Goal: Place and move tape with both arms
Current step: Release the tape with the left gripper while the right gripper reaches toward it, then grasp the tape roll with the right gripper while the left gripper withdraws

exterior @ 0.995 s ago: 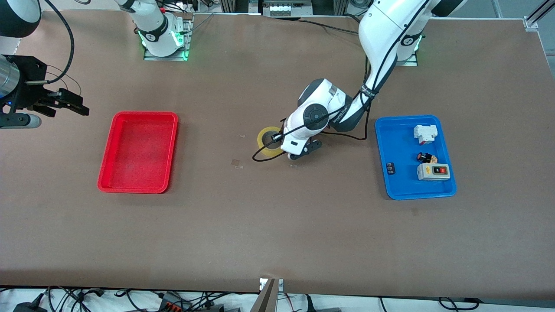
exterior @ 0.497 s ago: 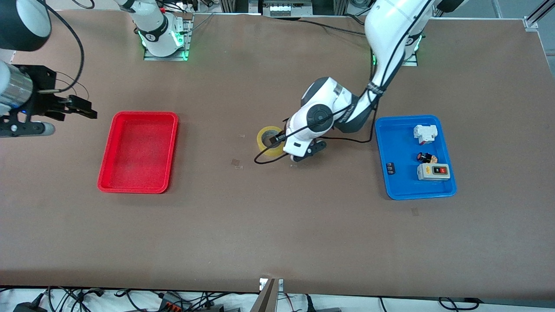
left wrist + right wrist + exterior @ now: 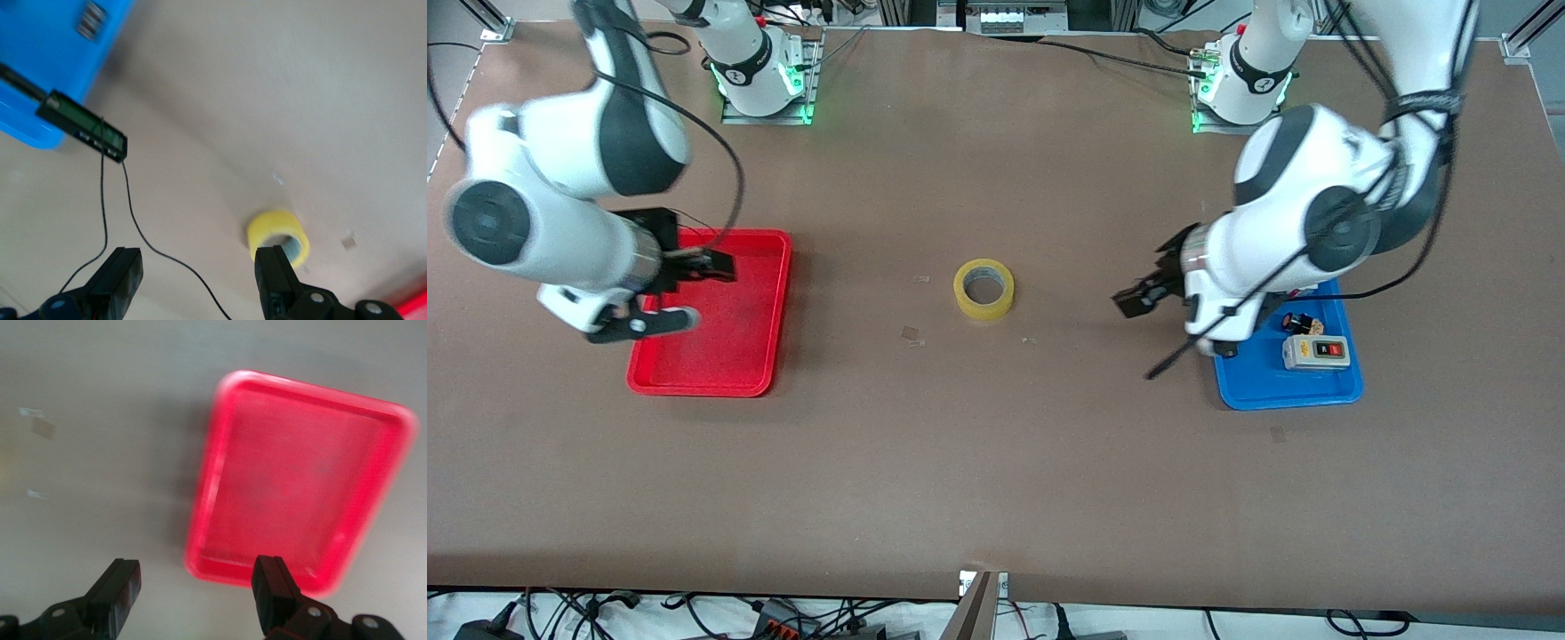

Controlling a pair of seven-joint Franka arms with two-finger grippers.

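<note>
I see the tape point(image 3: 983, 289) lying flat and alone on the surface, midway between the red tray point(image 3: 778, 244) and the blue tray point(image 3: 1258, 391). My left end effector point(image 3: 1138, 298), which was down at the tape a second ago, has let go and pulled up toward the blue tray, fingers apart. My right end effector point(image 3: 710, 267) has swung in over the red tray, also spread and empty. I judge the placing done and the handover to the right arm next.

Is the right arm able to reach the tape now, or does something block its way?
Probably yes. The tape lies alone on the bare table, between the two trays. The right gripper is open over the red tray, and the left gripper, also open, holds nothing.
</note>
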